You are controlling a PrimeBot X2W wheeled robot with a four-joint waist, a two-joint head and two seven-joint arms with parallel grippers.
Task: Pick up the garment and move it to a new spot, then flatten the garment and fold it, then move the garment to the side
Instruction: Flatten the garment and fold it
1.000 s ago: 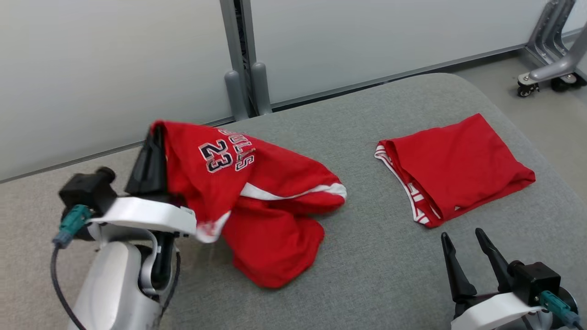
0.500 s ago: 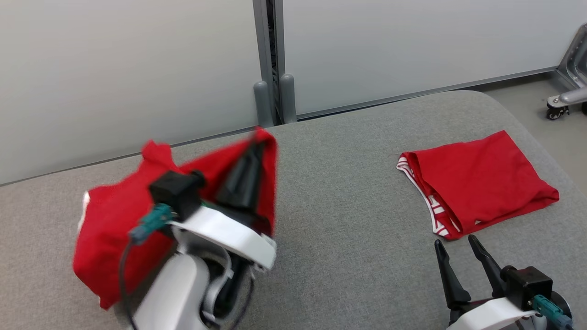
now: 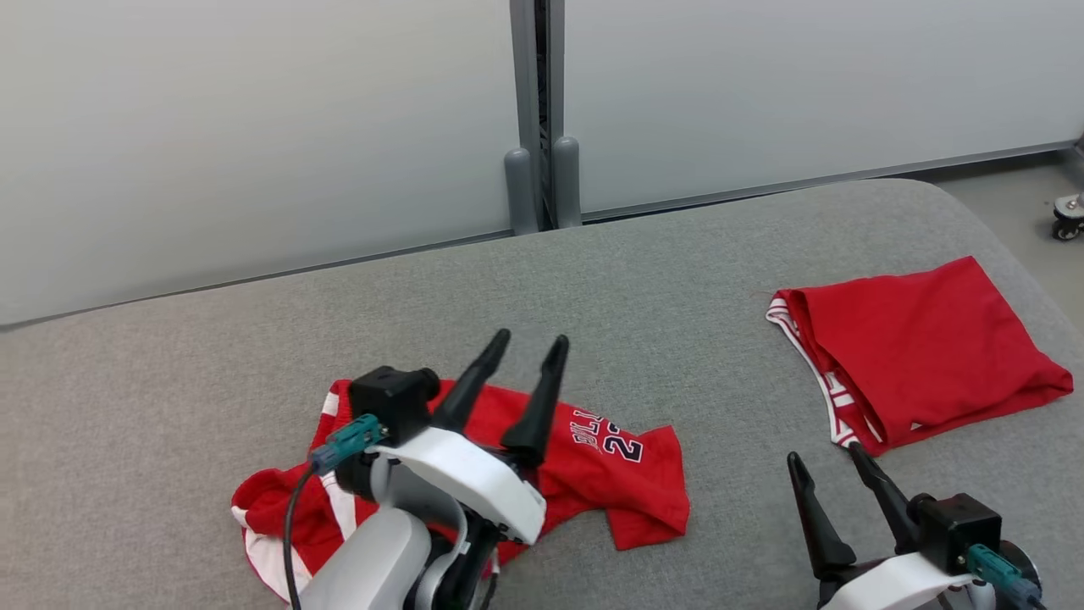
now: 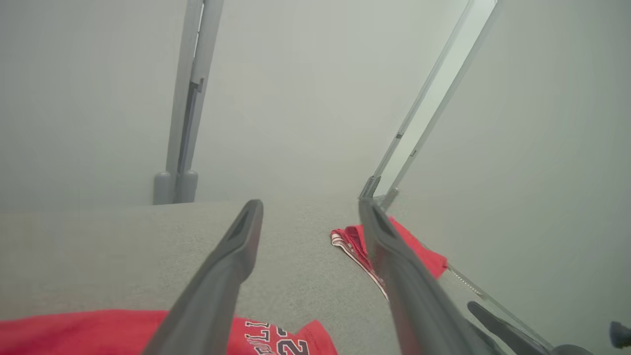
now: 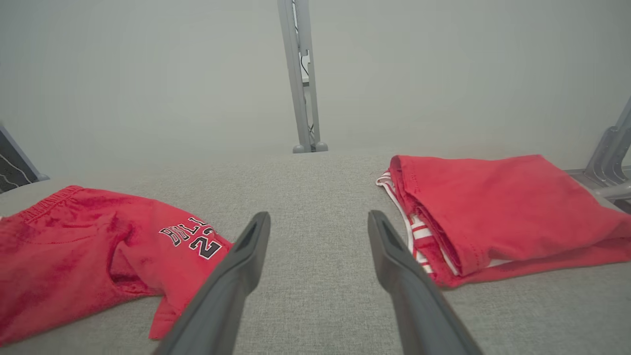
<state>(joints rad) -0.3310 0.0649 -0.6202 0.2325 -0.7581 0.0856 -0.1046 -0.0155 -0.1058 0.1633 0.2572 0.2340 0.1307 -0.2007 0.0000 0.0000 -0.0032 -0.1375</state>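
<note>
Head view: the left hand (image 3: 532, 339) stands wide and empty over the crumpled red garment (image 3: 627, 474), which lies on the grey desk (image 3: 254, 339) under its wrist.

Left wrist view: the garment (image 4: 74, 330) lies below the spread fingers (image 4: 222, 276).

Right wrist view: the right hand (image 5: 319, 216) is wide and empty. The garment lies to its left and a folded red cloth (image 5: 493, 202) to its right.

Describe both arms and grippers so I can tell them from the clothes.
The left gripper and right gripper each have two long, tapered dark-grey fingers on a white bracket, with a black block and a teal connector. A black cable runs down the left arm's pale grey forearm.
</note>
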